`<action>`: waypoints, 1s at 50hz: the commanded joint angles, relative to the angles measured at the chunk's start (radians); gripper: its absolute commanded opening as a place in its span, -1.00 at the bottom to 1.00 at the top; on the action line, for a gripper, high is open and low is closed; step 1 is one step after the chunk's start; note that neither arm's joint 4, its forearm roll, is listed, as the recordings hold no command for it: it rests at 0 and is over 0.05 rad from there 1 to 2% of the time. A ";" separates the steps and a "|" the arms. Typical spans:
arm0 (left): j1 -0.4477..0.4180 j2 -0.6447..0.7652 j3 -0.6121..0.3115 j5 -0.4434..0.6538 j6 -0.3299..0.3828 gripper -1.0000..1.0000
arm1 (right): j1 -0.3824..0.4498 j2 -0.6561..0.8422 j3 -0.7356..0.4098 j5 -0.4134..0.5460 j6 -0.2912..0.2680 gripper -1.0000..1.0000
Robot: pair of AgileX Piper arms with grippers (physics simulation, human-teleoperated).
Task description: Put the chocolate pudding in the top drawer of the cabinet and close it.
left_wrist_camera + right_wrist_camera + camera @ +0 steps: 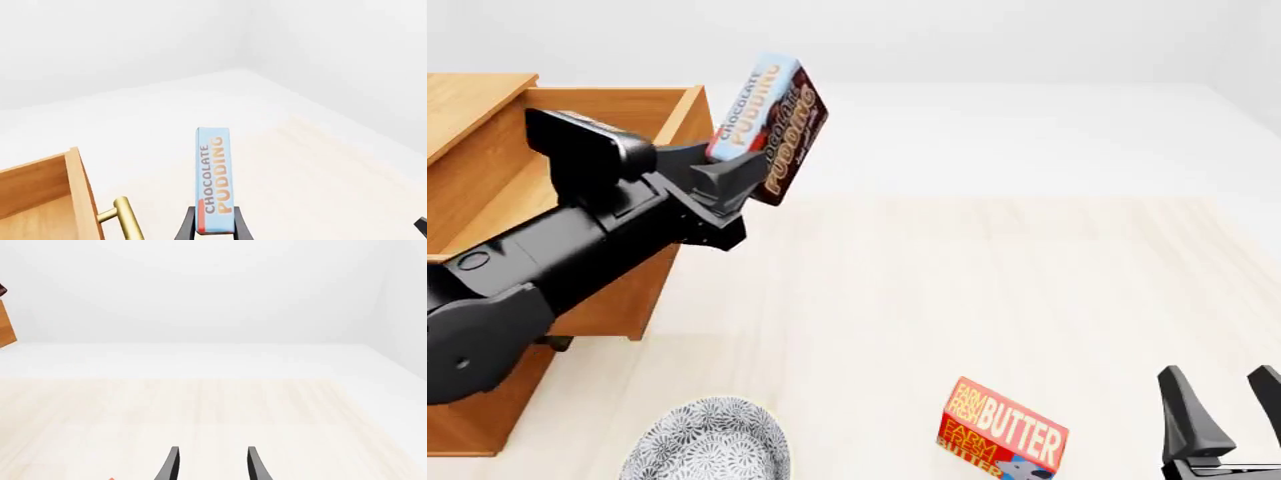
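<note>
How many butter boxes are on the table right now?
1. The butter box lies on the table's near edge, beside the right hand. Others may sit out of frame.

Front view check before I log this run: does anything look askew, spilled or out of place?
Nothing is spilled or damaged. The chocolate pudding is tilted in the left gripper, held in the air beside the open top drawer, not yet inside. The butter box lies flat on the table.

The chocolate pudding hangs just right of the open top drawer; a butter box lies nearer.
</note>
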 commanded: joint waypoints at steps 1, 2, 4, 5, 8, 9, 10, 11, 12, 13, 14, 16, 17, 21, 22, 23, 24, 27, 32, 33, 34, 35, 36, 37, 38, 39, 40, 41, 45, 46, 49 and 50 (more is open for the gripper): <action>0.048 -0.044 -0.019 0.047 0.044 -1.00 | 0.000 0.000 0.000 0.000 0.000 1.00; 0.057 -0.051 -0.019 0.050 0.045 -1.00 | 0.000 0.001 0.000 -0.001 0.000 1.00; 0.090 -0.071 -0.020 0.055 0.045 -1.00 | 0.000 0.001 0.000 -0.001 0.000 1.00; 0.097 -0.075 -0.022 0.057 0.045 -1.00 | 0.000 0.001 0.000 -0.001 0.000 1.00; 0.111 -0.085 -0.028 0.072 0.057 -1.00 | 0.000 0.002 0.000 -0.002 0.000 1.00; 0.111 -0.085 -0.028 0.072 0.057 -1.00 | 0.000 0.002 0.000 -0.002 0.000 1.00; 0.119 -0.091 -0.032 0.082 0.064 -1.00 | 0.000 0.002 0.000 -0.002 0.000 1.00; 0.119 -0.091 -0.032 0.082 0.064 -1.00 | 0.000 0.002 0.000 -0.002 0.000 1.00; 0.119 -0.093 -0.034 0.086 0.064 -1.00 | 0.000 0.002 0.000 -0.002 0.000 1.00; 0.119 -0.095 -0.037 0.089 0.057 -1.00 | 0.000 0.002 0.000 -0.002 0.000 1.00; 0.135 -0.102 -0.046 0.102 0.081 -1.00 | 0.000 0.002 0.000 -0.002 0.000 1.00; 0.137 -0.107 -0.054 0.112 0.075 -1.00 | 0.000 0.002 0.000 -0.002 0.000 1.00; 0.143 -0.111 -0.059 0.118 0.081 -1.00 | 0.000 0.002 0.000 -0.002 0.000 1.00; 0.166 -0.117 -0.061 0.135 0.103 -1.00 | 0.000 0.002 0.000 -0.002 0.000 1.00; 0.176 -0.124 -0.061 0.139 0.100 -1.00 | 0.000 0.002 0.000 -0.002 0.000 1.00; 0.185 -0.132 -0.063 0.142 0.106 -1.00 | 0.000 0.002 0.000 -0.002 0.000 1.00; 0.193 -0.141 -0.065 0.144 0.106 -1.00 | 0.000 0.002 0.000 -0.002 0.000 1.00; 0.200 -0.149 -0.065 0.148 0.109 -1.00 | 0.000 0.002 0.000 -0.002 0.000 1.00; 0.231 -0.162 -0.067 0.157 0.111 -1.00 | 0.000 0.003 0.000 -0.002 0.000 1.00; 0.236 -0.163 -0.065 0.158 0.116 -1.00 | 0.000 0.003 0.000 -0.002 0.000 1.00; 0.243 -0.165 -0.062 0.157 0.121 -1.00 | 0.000 0.003 0.000 -0.003 0.000 1.00; 0.248 -0.166 -0.066 0.161 0.123 -1.00 | 0.000 0.003 0.000 -0.003 0.000 1.00; 0.248 -0.166 -0.066 0.161 0.123 -1.00 | 0.000 0.003 0.000 -0.003 0.000 1.00; 0.248 -0.163 -0.070 0.168 0.131 -1.00 | 0.000 0.003 0.000 -0.003 0.000 1.00; 0.253 -0.163 -0.072 0.170 0.134 -1.00 | 0.000 0.003 0.000 -0.003 0.000 1.00; 0.263 -0.164 -0.072 0.174 0.134 -1.00 | 0.000 0.003 0.000 -0.003 0.000 1.00; 0.273 -0.166 -0.076 0.183 0.131 -1.00 | 0.000 0.003 0.000 -0.004 0.000 1.00; 0.274 -0.163 -0.074 0.186 0.135 -1.00 | 0.000 0.004 0.000 -0.004 0.000 1.00; 0.299 -0.170 -0.088 0.213 0.140 -1.00 | 0.000 0.004 0.001 -0.004 0.000 1.00; 0.299 -0.170 -0.088 0.213 0.140 -1.00 | 0.000 0.004 0.001 -0.004 0.000 1.00; 0.324 -0.176 -0.090 0.229 0.142 -1.00 | 0.000 0.004 0.001 -0.005 0.000 1.00; 0.329 -0.175 -0.091 0.236 0.146 -1.00 | 0.000 0.004 0.001 -0.005 0.000 1.00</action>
